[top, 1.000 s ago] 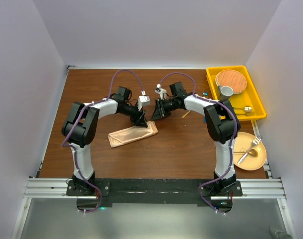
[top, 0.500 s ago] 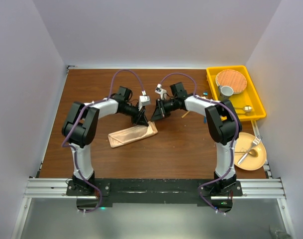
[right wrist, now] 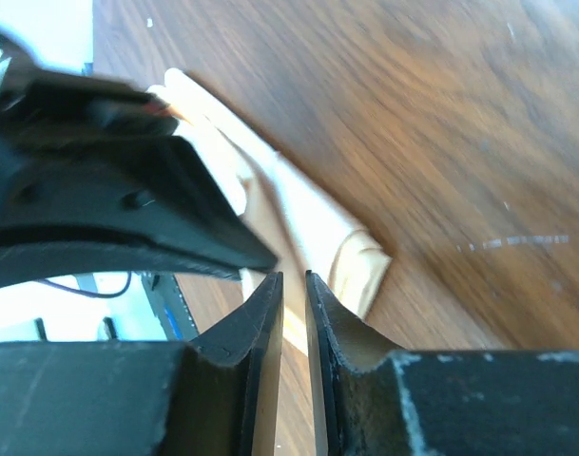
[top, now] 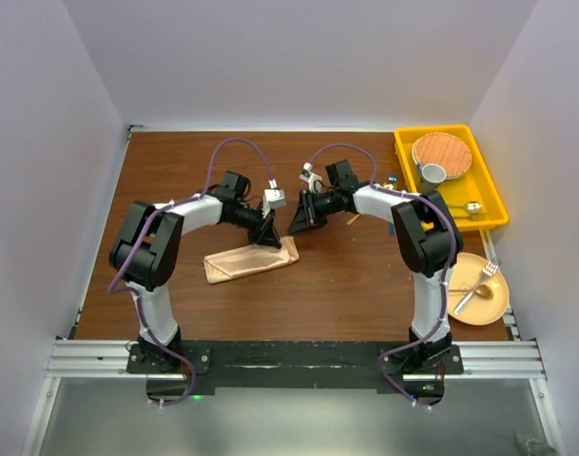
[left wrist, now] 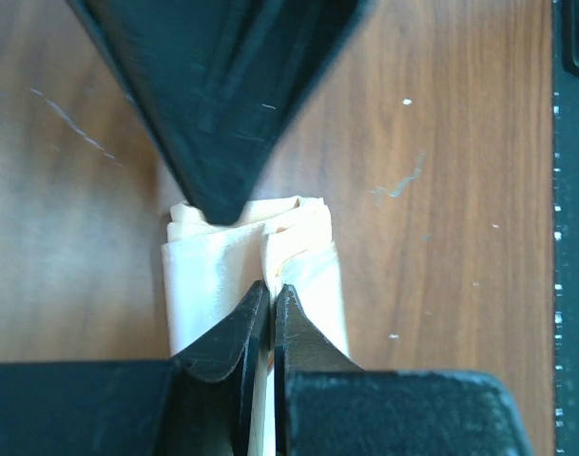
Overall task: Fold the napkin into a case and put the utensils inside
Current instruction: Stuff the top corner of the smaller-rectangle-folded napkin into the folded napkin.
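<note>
Our left tool [left wrist: 272,290] is pinched almost fully together on a raised ridge of the case [left wrist: 308,275], which lies flat on the desk [left wrist: 441,190] beneath its tips. Our right tool [right wrist: 291,280] faces it just past the case's end, its jaws a thin slit apart with nothing between them. The utensils [top: 472,293] rest on a plate [top: 493,306], well off to the right tool's outer side.

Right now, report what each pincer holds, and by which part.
Left pincer pinches the folded napkin by a top-layer ridge near its end. Right pincer: nothing.
</note>
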Tool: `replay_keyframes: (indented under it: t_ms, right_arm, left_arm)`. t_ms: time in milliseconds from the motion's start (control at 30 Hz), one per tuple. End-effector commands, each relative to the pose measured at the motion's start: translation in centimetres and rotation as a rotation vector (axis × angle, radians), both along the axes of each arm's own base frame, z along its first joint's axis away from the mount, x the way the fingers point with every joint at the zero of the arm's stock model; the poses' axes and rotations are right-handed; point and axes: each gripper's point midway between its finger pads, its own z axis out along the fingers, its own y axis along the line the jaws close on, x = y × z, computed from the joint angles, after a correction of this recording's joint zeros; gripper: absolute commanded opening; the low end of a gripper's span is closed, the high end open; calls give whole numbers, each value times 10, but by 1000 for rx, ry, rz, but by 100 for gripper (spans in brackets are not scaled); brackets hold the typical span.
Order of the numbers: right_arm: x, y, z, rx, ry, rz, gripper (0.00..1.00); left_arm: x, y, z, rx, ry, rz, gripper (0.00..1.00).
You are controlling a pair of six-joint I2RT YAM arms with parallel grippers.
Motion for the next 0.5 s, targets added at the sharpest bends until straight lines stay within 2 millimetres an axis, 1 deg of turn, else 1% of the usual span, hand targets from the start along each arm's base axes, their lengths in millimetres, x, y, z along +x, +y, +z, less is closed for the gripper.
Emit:
replay_keyframes:
  t_ms: [0, 133, 300, 333, 433, 467]
  right_arm:
    - [-3, 2, 8, -18, 14, -39, 19]
    - [-14, 9, 4, -34, 7, 6, 15]
    - [-28, 14, 2, -48, 16, 45, 14]
    - [-29, 13, 0, -55, 13, 49, 13]
    - [-36, 14, -6, -75, 22, 58, 13]
    - [-38, 14, -11, -86, 33, 60, 13]
  left_arm:
    - [-10, -5, 16, -14, -61, 12, 0]
    - [-14, -7, 16, 0, -84, 28, 0]
    - [-14, -7, 16, 22, -123, 47, 0]
    - [-14, -8, 19, 19, -138, 48, 0]
    - [-15, -8, 19, 28, -162, 55, 0]
    - [-16, -9, 22, 30, -177, 55, 0]
